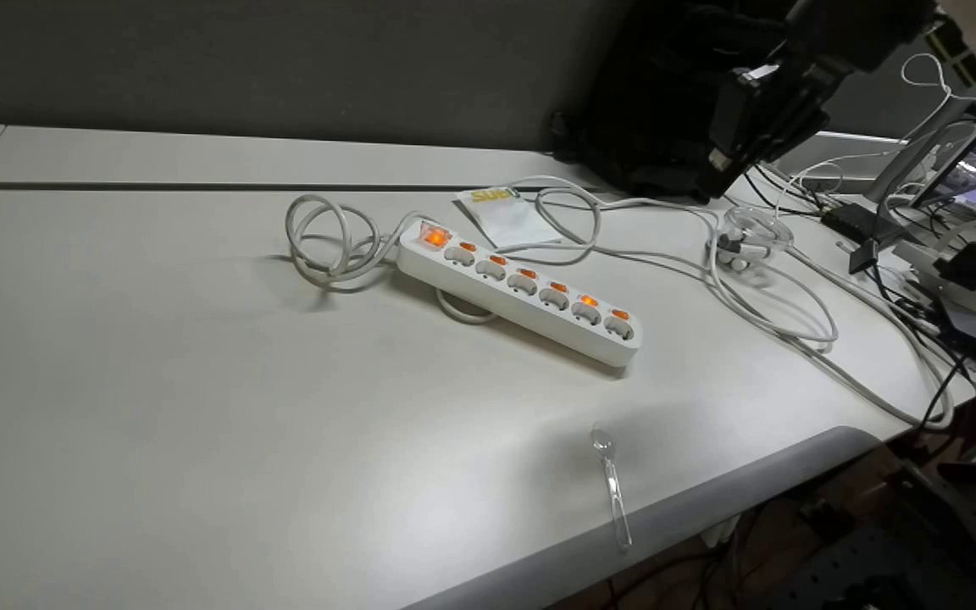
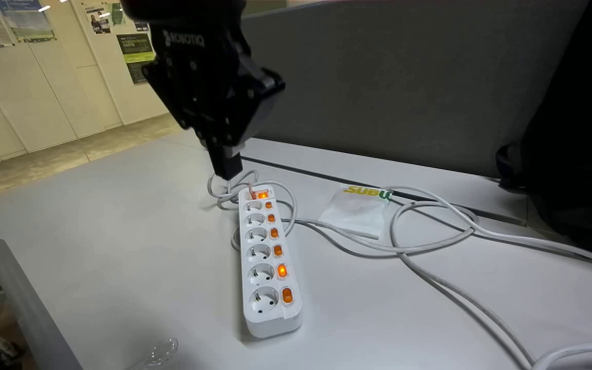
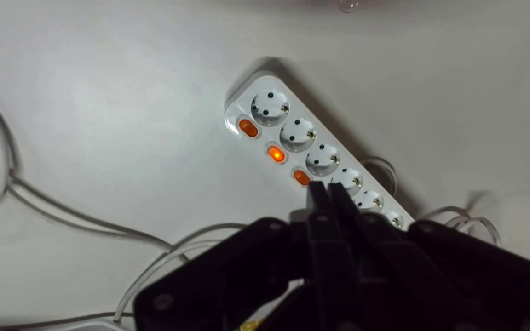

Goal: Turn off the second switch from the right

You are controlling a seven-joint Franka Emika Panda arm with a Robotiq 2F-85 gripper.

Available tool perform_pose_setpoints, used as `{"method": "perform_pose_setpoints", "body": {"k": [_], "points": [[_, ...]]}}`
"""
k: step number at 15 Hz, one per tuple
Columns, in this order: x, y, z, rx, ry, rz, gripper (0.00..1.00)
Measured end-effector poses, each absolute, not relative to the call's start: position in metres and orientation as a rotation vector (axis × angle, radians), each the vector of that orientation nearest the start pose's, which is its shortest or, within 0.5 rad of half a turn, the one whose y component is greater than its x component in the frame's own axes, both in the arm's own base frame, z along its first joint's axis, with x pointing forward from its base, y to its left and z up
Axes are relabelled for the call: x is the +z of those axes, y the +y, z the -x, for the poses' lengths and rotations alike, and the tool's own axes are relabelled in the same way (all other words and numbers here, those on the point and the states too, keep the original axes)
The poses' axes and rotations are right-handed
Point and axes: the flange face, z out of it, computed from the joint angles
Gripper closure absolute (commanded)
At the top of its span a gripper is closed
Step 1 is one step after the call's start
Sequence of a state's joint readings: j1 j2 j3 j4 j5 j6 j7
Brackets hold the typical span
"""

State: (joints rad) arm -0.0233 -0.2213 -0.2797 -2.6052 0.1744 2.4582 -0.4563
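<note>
The long white power strip lies on the table in both exterior views and the wrist view. The second switch from the right is a small orange-red rocker that glows, next to last toward the cordless end. It also glows in an exterior view and the wrist view. The end switch beside it is unlit. My gripper is shut and empty, in the air above the strip. Its fingertips cover part of the strip's middle in the wrist view. Both exterior views show it raised.
A larger main switch glows at the cord end. Grey cables loop around the strip. A white paper packet lies behind it. A clear plastic spoon lies near the front edge. A black bag stands at the back partition.
</note>
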Motion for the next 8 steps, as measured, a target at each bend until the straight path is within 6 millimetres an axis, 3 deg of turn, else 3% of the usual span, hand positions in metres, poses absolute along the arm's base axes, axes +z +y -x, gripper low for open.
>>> {"method": "perform_pose_setpoints", "body": {"k": [8], "points": [[0.275,-0.125,-0.424,0.007,0.211,2.995,0.99]]}}
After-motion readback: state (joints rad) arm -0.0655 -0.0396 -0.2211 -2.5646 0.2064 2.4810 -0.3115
